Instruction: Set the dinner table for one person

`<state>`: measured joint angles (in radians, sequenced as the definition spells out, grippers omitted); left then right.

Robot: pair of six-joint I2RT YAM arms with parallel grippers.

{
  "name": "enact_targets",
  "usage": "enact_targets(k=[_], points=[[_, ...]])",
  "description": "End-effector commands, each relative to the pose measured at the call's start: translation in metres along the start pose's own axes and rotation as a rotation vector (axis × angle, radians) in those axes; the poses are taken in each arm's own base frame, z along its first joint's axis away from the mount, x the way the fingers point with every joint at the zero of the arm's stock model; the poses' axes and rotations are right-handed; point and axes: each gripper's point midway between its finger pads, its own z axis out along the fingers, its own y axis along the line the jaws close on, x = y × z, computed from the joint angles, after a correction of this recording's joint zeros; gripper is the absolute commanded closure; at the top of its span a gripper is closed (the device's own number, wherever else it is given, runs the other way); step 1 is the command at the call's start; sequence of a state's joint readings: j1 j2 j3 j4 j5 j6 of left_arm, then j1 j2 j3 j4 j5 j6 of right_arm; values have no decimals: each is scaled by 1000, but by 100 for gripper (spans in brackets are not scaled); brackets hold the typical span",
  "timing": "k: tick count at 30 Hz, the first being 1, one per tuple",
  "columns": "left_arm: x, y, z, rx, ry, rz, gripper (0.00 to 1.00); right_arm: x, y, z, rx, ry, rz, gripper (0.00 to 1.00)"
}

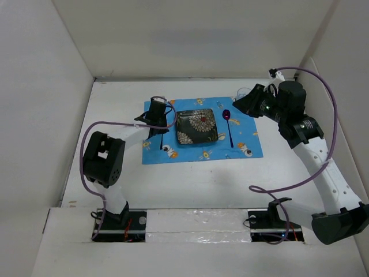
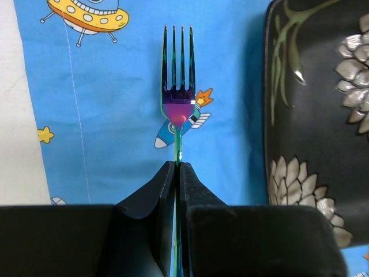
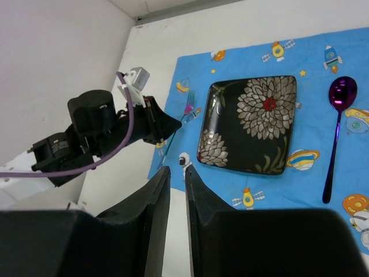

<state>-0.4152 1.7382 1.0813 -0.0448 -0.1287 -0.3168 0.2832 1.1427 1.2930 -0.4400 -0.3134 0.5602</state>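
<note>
While the left gripper is clamped tight on the handle of the fork, the step in hand looks like placing that fork on the blue cloth at 9 o'clock of the plate. The tines point to 12 o'clock, and the handle runs almost parallel to the plate's 9 o'clock side. Whether the fork rests on the cloth or hangs just above it cannot be told from these views. To finish well, the fork should probably go down flat, and the jaws should part only enough to free the thin handle. A straight lift away would then keep the handle from being dragged askew. The spoon lies at 3 o'clock of the plate, bowl toward 12 o'clock, so keeping the fork in line with it would make the setting even. The right gripper hangs raised over the cloth's 2 o'clock corner, jaws slightly apart and holding nothing. The white tabletop carries everything, with the cloth lying toward its 12 o'clock side. Room is narrow between fork and plate rim, so sideways motion toward 3 o'clock risks a knock. Toward 9 o'clock there is a strip of cloth, then bare tabletop up to the wall. Toward 6 o'clock lies wide open surface for drawing back.
</note>
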Motion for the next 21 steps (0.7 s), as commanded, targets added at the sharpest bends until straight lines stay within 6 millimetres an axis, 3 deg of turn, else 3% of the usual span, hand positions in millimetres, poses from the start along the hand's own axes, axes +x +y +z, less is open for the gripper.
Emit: enact_targets(k=[1,9,21], points=[[-42,-5,0,-2,-121,-41,100,-1,-3,-4,22,-14,-40,77],[-34,-2,22,-15,-106,-54,100,12,-13,2,53,25,-34,77],[-9,6,52,-44,-20,-40,100,9,-19,-1,93,13,-27,77]])
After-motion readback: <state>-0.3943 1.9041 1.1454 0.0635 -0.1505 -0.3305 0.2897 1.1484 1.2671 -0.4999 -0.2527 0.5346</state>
